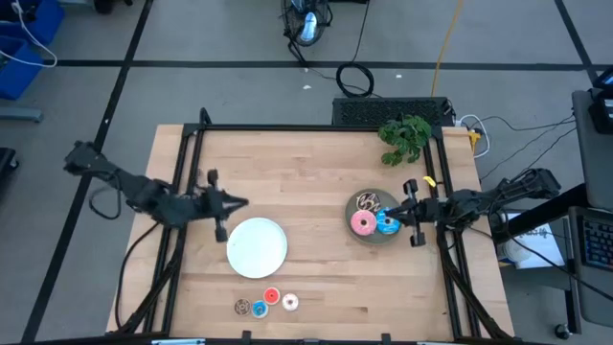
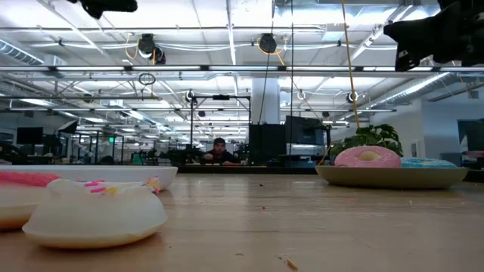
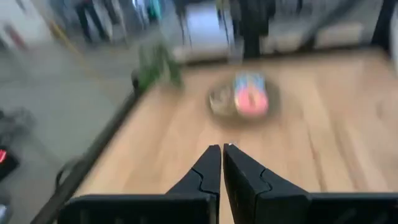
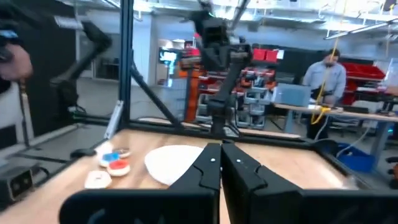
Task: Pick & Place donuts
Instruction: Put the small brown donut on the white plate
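a wooden bench (image 1: 316,192) is sitting under two dark robot arms, seen from above. the left tool (image 1: 241,203) is hanging over the bench just beside the upper left edge of a white plate (image 1: 258,247), its two fingers pressed together and holding nothing. the right tool (image 1: 391,210) is reaching in from the right side, its tip lying over a grey plate (image 1: 372,235), fingers likewise together and holding nothing. three larger donuts are lying on the grey plate: a pink frosted donut (image 1: 362,224), a blue donut (image 1: 386,225) touching it on the right, and a chocolate-sprinkled donut (image 1: 366,201) at the far side. four mini donuts are lying in a row on the bare wood near the front edge, below the white plate: a brown mini donut (image 1: 243,307) with a blue mini donut right beside it, a red mini donut (image 1: 272,296), and a whitish mini donut (image 1: 290,303). a green leafy plant (image 1: 405,136) is standing at the far right corner. in the level view a person (image 2: 219,152) is sitting far off in the room behind the bench.
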You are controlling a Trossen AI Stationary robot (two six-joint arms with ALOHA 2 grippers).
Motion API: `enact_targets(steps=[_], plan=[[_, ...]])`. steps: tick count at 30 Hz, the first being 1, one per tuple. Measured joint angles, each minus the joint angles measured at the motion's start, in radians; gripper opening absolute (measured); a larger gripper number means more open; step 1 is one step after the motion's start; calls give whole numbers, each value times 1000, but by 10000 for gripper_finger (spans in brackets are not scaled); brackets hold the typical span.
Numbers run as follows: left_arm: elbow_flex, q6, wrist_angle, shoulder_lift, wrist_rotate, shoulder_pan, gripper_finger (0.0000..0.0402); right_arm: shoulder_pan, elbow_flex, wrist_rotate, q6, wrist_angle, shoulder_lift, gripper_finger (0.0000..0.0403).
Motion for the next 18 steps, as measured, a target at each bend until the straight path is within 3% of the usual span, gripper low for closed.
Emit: enact_targets(steps=[3, 8, 13, 18], plan=[[181, -179, -252, 141, -6, -68, 26, 0, 0, 2, -16, -68, 0, 0], [445, -387, -515, 351, 43, -131, 26, 0, 0, 17, -29, -201, 0, 0], [657, -395, -679, 534, 76, -191, 26, 0, 0, 16, -19, -190, 2, 0], [766, -457, -774, 683, 127, -238, 26, 0, 0, 16, 14, -110, 2, 0]])
